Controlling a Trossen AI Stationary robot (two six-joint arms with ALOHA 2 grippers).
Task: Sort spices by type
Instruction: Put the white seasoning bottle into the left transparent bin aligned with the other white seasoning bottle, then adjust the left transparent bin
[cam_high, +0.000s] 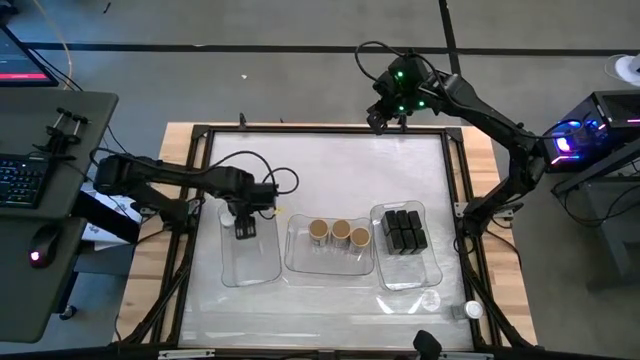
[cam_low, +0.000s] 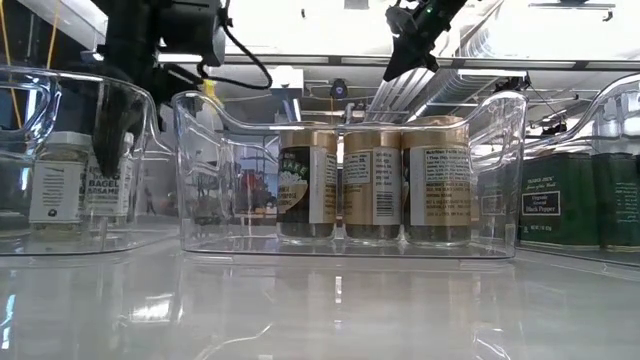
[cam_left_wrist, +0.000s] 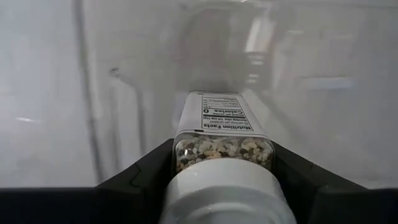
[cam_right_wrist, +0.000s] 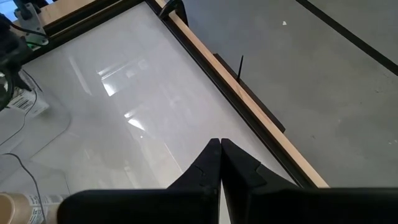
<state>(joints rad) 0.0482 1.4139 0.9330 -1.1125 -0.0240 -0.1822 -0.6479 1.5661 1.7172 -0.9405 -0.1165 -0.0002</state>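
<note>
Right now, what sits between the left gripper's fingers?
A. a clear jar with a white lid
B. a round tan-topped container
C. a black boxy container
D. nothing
A: the left wrist view shows the left gripper flanking a clear jar with a white lid.

Jar (cam_high: 245, 229) in left tray (cam_high: 262, 272)

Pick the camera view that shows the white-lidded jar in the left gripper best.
Left wrist view: the jar fills the frame between the left gripper fingers. High view hides it under the gripper; low view shows it through the tray wall; right wrist misses it.
</note>
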